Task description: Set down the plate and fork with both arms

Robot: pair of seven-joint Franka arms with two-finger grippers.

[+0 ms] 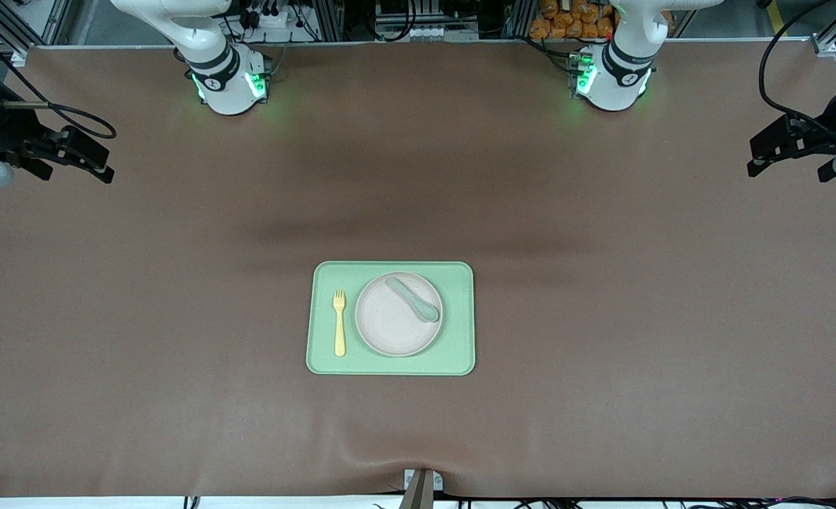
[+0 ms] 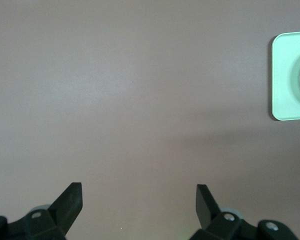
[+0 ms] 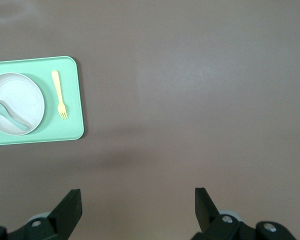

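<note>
The off-white round plate (image 1: pixel 390 326) lies in the pale green tray (image 1: pixel 458 325) in the middle of the table, with a muted green spoon (image 1: pixel 413 298) on it. The pale yellow fork (image 1: pixel 339 323) lies in the tray beside the plate, toward the right arm's end. My right gripper (image 1: pixel 96 159) is open and empty, high over the right arm's end of the table. My left gripper (image 1: pixel 761 159) is open and empty over the left arm's end. The right wrist view shows its gripper (image 3: pixel 137 197), the plate (image 3: pixel 20 92) and the fork (image 3: pixel 59 94). The left wrist view shows its gripper (image 2: pixel 139 192) and the tray's edge (image 2: pixel 287 75).
The brown table mat (image 1: pixel 602 283) is bare around the tray. The two arm bases (image 1: pixel 230 81) stand along the table edge farthest from the front camera. A small bracket (image 1: pixel 421 484) sits at the nearest edge.
</note>
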